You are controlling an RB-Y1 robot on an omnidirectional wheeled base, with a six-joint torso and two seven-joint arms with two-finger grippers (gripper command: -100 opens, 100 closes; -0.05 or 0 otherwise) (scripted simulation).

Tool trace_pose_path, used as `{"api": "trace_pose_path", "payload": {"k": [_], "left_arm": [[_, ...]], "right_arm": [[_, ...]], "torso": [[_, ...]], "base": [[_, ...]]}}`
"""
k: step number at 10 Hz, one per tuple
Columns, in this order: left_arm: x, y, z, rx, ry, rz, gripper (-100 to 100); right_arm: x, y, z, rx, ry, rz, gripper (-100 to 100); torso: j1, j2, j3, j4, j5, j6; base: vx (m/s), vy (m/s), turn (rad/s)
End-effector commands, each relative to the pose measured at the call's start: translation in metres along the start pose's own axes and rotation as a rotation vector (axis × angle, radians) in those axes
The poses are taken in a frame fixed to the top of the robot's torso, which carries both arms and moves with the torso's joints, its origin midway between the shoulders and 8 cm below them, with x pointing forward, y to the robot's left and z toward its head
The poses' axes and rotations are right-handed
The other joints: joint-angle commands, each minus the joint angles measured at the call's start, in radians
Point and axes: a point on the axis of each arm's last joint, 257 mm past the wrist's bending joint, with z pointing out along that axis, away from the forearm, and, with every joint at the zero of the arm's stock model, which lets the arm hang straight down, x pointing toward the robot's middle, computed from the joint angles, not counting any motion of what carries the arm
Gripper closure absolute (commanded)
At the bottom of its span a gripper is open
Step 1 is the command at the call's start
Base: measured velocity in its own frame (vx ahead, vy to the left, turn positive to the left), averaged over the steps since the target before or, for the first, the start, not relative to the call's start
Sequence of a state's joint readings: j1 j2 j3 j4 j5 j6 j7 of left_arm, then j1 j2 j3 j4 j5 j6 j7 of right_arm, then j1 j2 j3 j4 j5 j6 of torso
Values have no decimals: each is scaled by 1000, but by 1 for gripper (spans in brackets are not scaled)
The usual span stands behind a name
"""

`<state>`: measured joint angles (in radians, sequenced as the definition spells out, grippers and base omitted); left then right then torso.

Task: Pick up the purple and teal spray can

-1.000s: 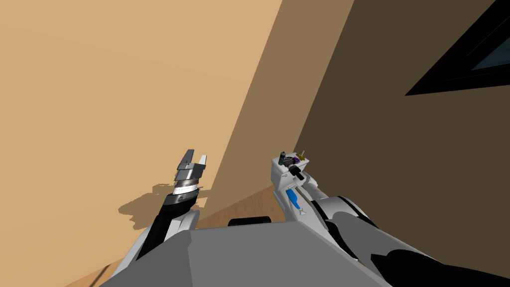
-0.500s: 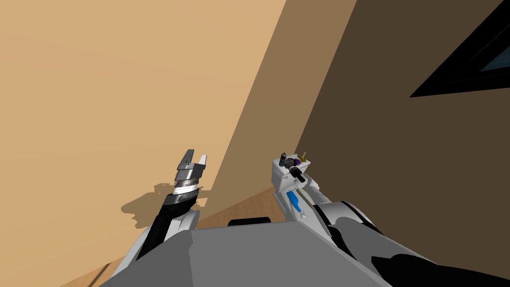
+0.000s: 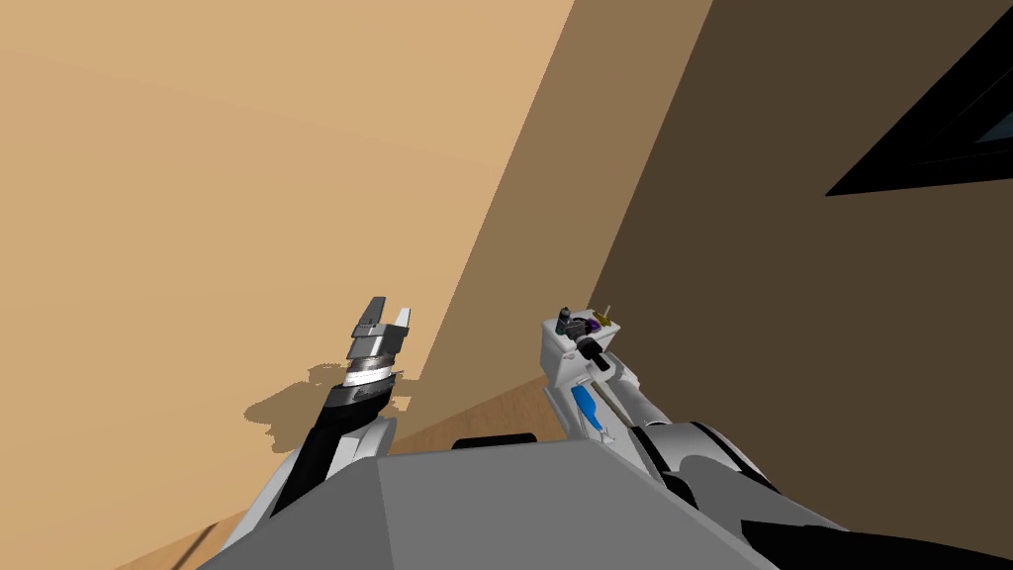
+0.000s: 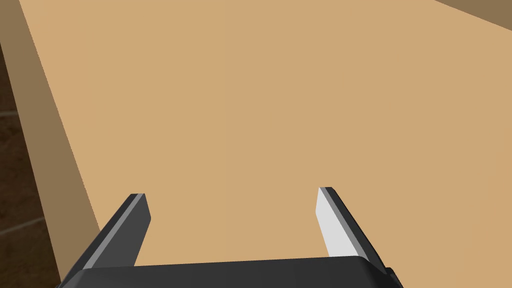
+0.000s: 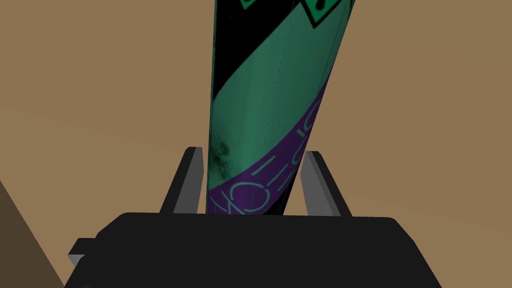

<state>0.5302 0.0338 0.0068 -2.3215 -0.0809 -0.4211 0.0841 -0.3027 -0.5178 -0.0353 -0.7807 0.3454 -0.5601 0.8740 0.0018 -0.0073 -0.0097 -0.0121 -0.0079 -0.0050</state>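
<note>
The right pincer [image 5: 251, 151] is clamped on the spray can [image 5: 270, 90], banded teal, purple and black, its lettering illegible. The left pincer [image 4: 231, 192] stands raised, jaws apart.

Top of spray can [image 5: 270, 100]: cut off by the upper edge, right wrist view.
Base of spray can: hidden behind the dark body of the right gripper [image 5: 252, 151].
Purple and yellow specks [image 3: 595, 319], head view: too small to tell.
Window [image 3: 930, 139]: cut off at the right edge.
</note>
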Motion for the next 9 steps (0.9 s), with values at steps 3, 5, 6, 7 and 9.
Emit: {"api": "trace_pose_path", "payload": {"k": [3, 5, 6, 7, 9], "left_arm": [[0, 0, 0, 0, 0, 0, 0], [0, 0, 0, 0, 0, 0, 0], [0, 0, 0, 0, 0, 0, 0], [0, 0, 0, 0, 0, 0, 0], [0, 0, 0, 0, 0, 0, 0]], "right_arm": [[14, -3, -29, 39, 13, 31, 100], [22, -2, -43, 37, 24, 28, 100], [20, 0, -48, 32, 18, 24, 100], [22, -7, -57, 61, 22, 37, 100], [26, -5, -71, 57, 26, 30, 100]], "torso": [[-1, -3, -3, -3, -3, -2], [-2, -7, -7, -6, -5, -3], [-2, -7, -7, -8, -6, -2], [-2, -5, -7, -10, -7, -1], [-4, -7, -10, -13, -10, -2]], "base": [[46, -20, 114], [49, -15, 38], [12, 1, -9], [29, -12, 116], [35, -15, 43]]}}
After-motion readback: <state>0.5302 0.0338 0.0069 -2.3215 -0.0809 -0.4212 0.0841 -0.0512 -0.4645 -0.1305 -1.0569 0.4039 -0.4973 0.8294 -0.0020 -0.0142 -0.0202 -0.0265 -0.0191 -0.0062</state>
